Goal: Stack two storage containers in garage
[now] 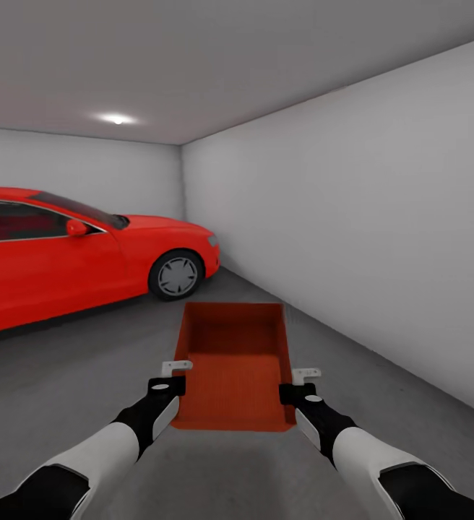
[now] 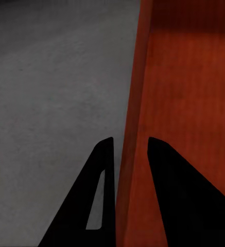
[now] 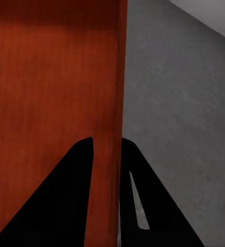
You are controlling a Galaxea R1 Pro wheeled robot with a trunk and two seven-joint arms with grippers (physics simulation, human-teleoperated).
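Both grippers, left gripper (image 1: 170,370) and right gripper (image 1: 303,377), clamp an orange-red storage container (image 1: 237,361) at twelve o'clock above the garage floor (image 1: 63,390); red car (image 1: 85,253) at ten.

A storage container (image 1: 237,368) is held out ahead of the robot above the garage floor (image 1: 63,383), the left pincer (image 1: 177,367) on its left wall and the right pincer (image 1: 306,375) on its right wall. A car (image 1: 71,253) stands ahead to the left; a wall (image 1: 352,217) runs along the right.

Soft glow from ceiling lamp (image 1: 117,118)
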